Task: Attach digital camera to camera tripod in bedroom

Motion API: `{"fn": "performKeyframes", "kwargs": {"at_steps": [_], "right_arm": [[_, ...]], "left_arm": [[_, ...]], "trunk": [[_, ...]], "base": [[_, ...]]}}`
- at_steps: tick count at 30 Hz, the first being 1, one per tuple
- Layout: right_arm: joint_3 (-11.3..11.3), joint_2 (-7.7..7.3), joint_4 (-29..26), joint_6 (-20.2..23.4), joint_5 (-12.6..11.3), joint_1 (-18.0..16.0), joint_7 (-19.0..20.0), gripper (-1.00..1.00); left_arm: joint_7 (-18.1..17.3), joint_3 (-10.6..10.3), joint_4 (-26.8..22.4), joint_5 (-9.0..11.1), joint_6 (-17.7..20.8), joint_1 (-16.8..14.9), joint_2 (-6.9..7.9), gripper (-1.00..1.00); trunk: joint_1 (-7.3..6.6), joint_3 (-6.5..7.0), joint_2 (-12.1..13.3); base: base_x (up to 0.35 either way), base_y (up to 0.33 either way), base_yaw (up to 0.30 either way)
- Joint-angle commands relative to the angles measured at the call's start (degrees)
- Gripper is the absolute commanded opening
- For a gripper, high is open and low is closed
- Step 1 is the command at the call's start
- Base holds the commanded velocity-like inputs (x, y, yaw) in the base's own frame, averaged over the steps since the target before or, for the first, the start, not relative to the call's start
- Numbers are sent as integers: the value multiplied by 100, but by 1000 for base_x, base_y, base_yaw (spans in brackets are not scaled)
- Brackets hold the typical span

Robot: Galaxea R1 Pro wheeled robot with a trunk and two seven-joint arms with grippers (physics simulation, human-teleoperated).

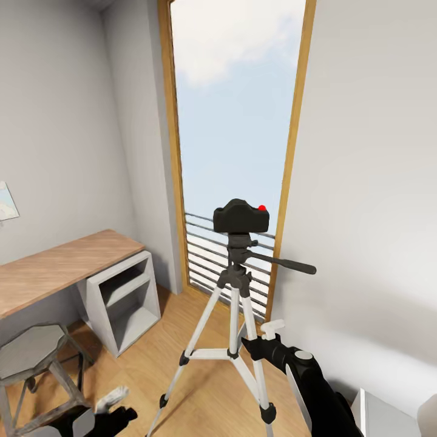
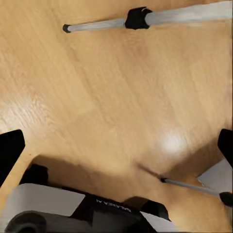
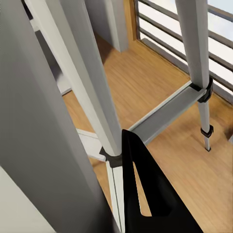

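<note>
Chunky black digital camera [image 1: 240, 217] atop silver-legged camera tripod [image 1: 233, 315] — both grippers' jaw spread impossible to tell.

Black digital camera [image 1: 240, 217] (red dot on top); camera tripod [image 1: 233, 315] legs silver-white, joints black.

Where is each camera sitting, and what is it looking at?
Head view: on the robot's head, facing the window; the digital camera sits atop the camera tripod; both arms low, with the left gripper and right gripper.
Left wrist view: near the left gripper, looking down at wood floor; dark fingers at the edges.
Right wrist view: near the right gripper, close among tripod legs; one black finger.
All three share the tripod.
</note>
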Motion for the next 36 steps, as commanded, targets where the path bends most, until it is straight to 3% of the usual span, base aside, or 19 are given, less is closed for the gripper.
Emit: {"fn": "performKeyframes", "kwargs": {"at_steps": [1, 2, 3, 4, 10, 16, 20, 24, 28, 29, 34, 35, 36], "right_arm": [[-5, 4, 61, 6, 199, -1, 30, -100], [-5, 4, 61, 8, 198, -1, 29, -100], [-5, 4, 61, 11, 198, -1, 29, -100], [-5, 4, 61, 10, 198, -1, 28, -100], [-4, 4, 61, 1, 199, -1, 27, -100], [-4, 10, 61, 2, 201, -1, 21, -100], [-9, 12, 61, 8, 213, -1, 19, -100], [-2, 6, 60, 27, 207, -1, 18, -100], [2, 6, 61, 39, 201, -1, 23, -100], [4, 5, 61, 41, 201, -1, 24, 100], [11, 4, 61, 49, 198, -1, 30, 100], [11, 4, 61, 49, 198, -1, 31, 100], [11, 4, 61, 50, 198, -1, 32, 100]], "left_arm": [[-13, -39, -1, 379, -125, 151, 13, 100], [-9, -44, 0, 646, -249, 279, 19, 100], [-4, -50, 2, 1054, -438, 486, 24, 100], [-3, -53, 2, 1199, -506, 570, 23, 100], [5, -64, 4, 1643, -789, 1056, -5, 100], [11, -64, 4, 1728, -1044, 1330, -32, 100], [13, -63, 4, 1758, -1510, 1583, -53, 100], [24, -67, 4, 1763, -1880, 1722, -65, 100], [52, -72, 4, 1753, -1994, 1774, -92, 100], [65, -74, 4, 1747, -2011, 1781, -104, 100], [276, -103, 4, 1312, -2055, 1805, -208, 100], [388, -116, 4, 1009, -2059, 1807, -224, 100], [452, -121, 4, 837, -2061, 1808, -230, 100]], "trunk": [[2, -9, -6], [2, -9, -6], [2, -9, -6], [2, -9, -6], [2, -9, -6], [2, -9, -6], [2, -9, -6], [2, -9, -6], [2, -9, -6], [2, -9, -6], [2, -9, -6], [2, -9, -6], [2, -9, -6]], "base": [[0, 0, 0], [0, 0, 0], [0, 0, 0], [0, 0, 0], [0, 0, 0], [0, 0, 0], [0, 0, 0], [0, 0, 0], [0, 0, 0], [0, 0, 0], [0, 0, 0], [0, 0, 0], [0, 0, 0]]}}
